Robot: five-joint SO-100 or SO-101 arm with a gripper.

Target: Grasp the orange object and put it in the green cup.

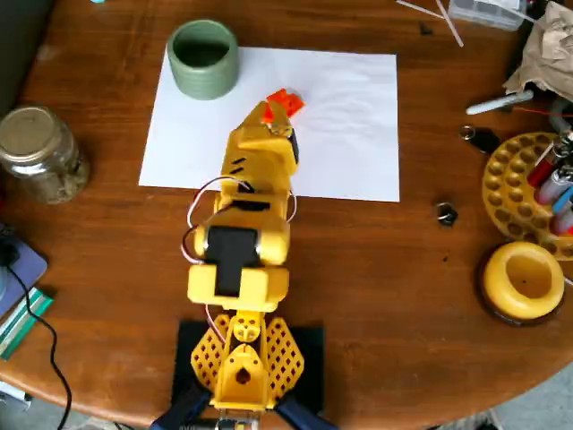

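The orange object (286, 101) is a small angular lump on the white paper (349, 134), right of the green cup (204, 59), which stands upright on the paper's far left corner. My yellow gripper (274, 114) reaches out over the paper, and its tip is right at the orange object, touching or overlapping it from this angle. The arm's own body hides the jaws, so I cannot tell whether they are closed on the object. The cup's dark inside looks empty.
A glass jar with a metal lid (38, 152) stands at the left. A yellow ring-shaped dish (525, 279) and a yellow holder with pens (528, 184) are at the right. Small loose items (445, 213) lie on the wood table right of the paper.
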